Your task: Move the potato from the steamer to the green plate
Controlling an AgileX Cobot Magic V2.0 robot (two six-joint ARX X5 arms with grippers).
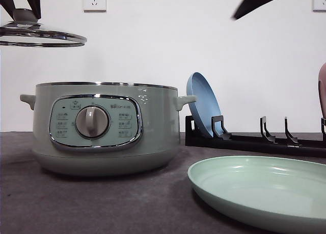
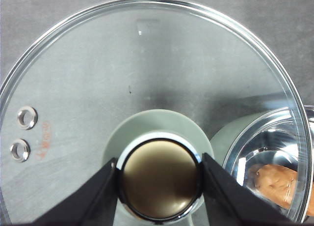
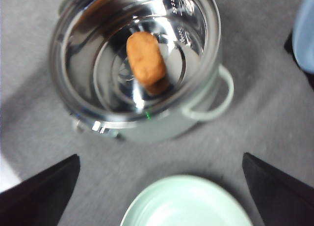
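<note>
Steamer (image 1: 102,129) panel has tiny button labels around the dial, too small to read. Grey felt-like worktop (image 1: 102,203), white wall with sockets. Left tool (image 2: 159,174) clamps the glass lid (image 2: 98,78) knob, held up high. Right tool (image 3: 159,186) gapes wide above the green plate (image 3: 186,204). Potato (image 3: 145,61) sits inside the steamer's steel bowl.

matte orange-brown potato (image 3: 145,62) in the steamer (image 1: 104,127)'s mirror-bright metal bowl; glossy green plate (image 1: 265,191); table (image 1: 76,203) perhaps cloth.
</note>
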